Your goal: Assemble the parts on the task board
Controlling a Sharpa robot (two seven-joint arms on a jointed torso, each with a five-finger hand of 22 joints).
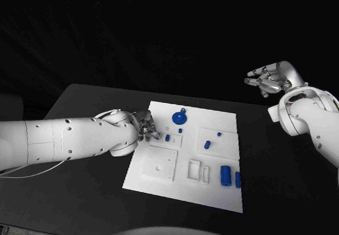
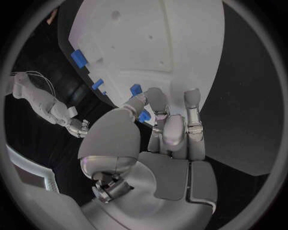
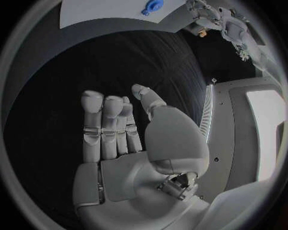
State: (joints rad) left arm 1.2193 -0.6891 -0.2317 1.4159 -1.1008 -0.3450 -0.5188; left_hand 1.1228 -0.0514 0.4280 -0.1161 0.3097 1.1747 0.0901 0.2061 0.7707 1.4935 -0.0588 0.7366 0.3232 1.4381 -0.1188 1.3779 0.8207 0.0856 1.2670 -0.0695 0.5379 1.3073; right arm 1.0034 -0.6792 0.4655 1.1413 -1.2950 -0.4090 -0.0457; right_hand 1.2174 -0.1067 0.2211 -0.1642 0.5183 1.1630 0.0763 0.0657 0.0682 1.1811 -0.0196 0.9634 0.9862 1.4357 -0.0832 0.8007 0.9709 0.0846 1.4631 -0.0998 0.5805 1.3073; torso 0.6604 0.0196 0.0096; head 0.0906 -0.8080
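The white flat task board [image 1: 211, 195] lies in the middle of the black bench [image 1: 85, 187]. The left robot hand [image 1: 143, 127] rests at the board's left edge, its fingers [image 2: 159, 108] pinching a small blue plastic part [image 2: 144, 115]. More small blue parts [image 1: 227, 176] stand on the board (one round blue piece [image 1: 180, 117] near its far edge). The right robot hand [image 1: 270, 79] hangs above the bench, well apart from the board, fingers apart and holding nothing.

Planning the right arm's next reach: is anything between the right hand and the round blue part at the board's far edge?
Nothing visible. The right hand is raised beyond the table's far right corner; only bare black table and an empty strip of the white board separate it from the round blue part.
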